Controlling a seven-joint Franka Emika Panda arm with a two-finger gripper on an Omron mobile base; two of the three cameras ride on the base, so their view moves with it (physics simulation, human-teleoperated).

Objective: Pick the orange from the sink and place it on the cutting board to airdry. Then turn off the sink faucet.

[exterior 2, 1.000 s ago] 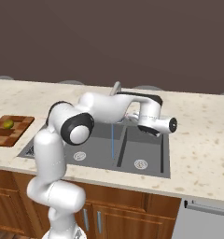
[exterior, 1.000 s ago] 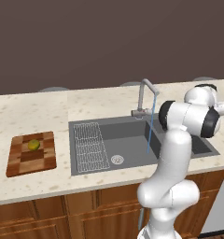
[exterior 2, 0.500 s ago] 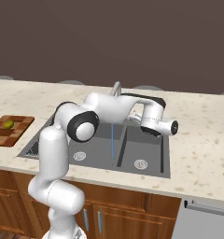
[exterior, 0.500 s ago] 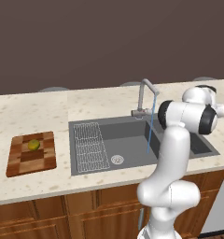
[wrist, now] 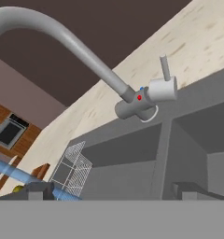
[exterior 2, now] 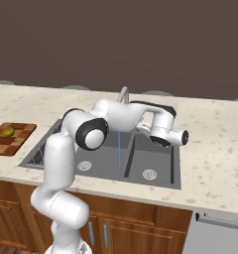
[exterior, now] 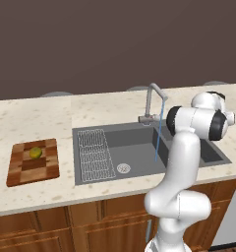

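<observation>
While the orange [exterior: 36, 152] sits on the cutting board [exterior: 33, 162] near the left end of the counter [exterior: 51, 115], step 1 looks done and water [exterior: 159, 132] runs from the faucet [exterior: 152, 102] into the sink [exterior: 134, 143]. Over the last second the arm has swung the gripper [exterior 2: 176, 137] further right and turned it toward the faucet's lever [wrist: 164, 68]. Its 2 fingers are spread wide, holding nothing, so shutting off the faucet remains.

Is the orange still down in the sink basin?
No, the orange sits on the cutting board left of the sink.
</observation>
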